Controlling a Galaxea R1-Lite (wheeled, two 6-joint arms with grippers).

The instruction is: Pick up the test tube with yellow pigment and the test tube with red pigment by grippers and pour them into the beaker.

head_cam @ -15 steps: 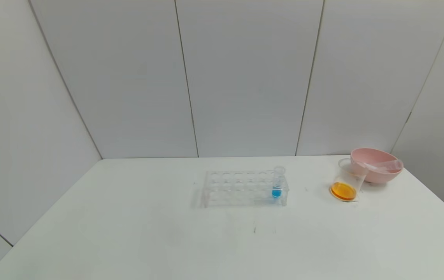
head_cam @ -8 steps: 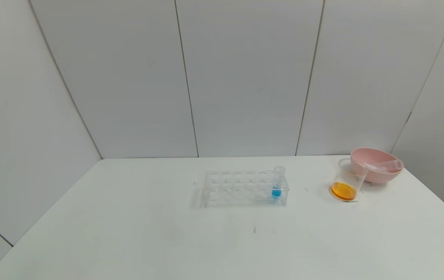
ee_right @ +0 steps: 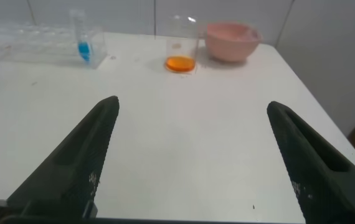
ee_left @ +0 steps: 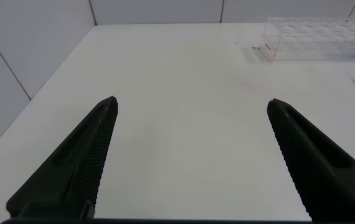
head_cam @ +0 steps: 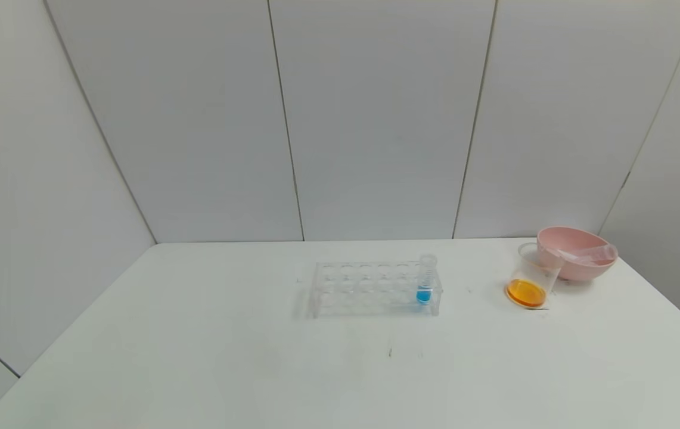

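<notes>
Both pincers, left pincer [ee_left: 190, 155] and right pincer [ee_right: 190, 155], hover released over the desk [head_cam: 196, 357], the right one nearer the beaker [head_cam: 531, 283] of orange liquid.

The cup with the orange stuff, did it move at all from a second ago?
No. In the head view the beaker sits in the same spot, touching the near left side of the pink bowl and to the right of the test tube rack.

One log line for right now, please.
beaker: orange liquid inside | rack: only blue tube | pink bowl: empty tube | left gripper: open, idle | right gripper: open, lowering
</notes>
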